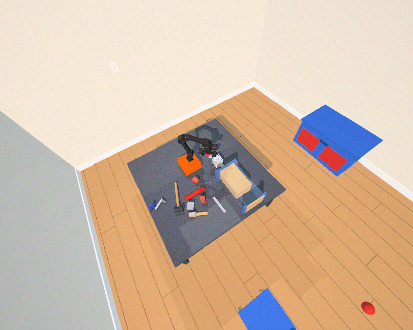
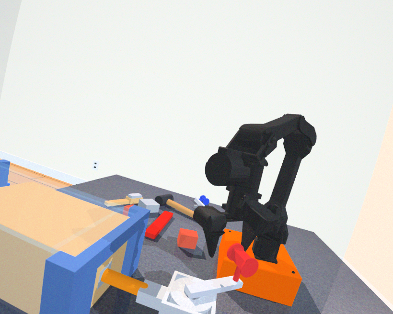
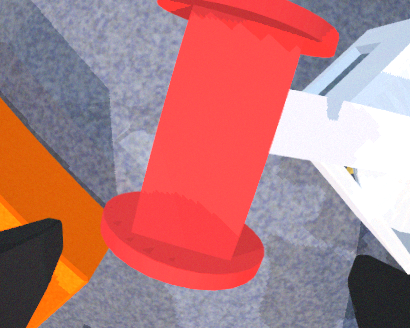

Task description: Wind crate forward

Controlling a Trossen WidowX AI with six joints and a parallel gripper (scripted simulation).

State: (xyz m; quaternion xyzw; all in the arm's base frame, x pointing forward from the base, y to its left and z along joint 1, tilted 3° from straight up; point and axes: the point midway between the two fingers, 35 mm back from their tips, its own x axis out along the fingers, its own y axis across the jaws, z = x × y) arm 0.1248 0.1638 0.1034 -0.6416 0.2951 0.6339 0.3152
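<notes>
Black pincer (image 2: 227,248) (image 3: 210,257) spread wide, gripping nothing; red block (image 1: 195,193) (image 2: 159,225), hammer (image 1: 177,195) (image 2: 180,207) beyond

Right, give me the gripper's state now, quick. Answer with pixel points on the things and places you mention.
Gripper (image 2: 227,252) (image 3: 210,257): open, holding nothing; its fingers stand wide apart, clear of the winch handle's red knob (image 2: 241,259) (image 3: 218,130).
</notes>
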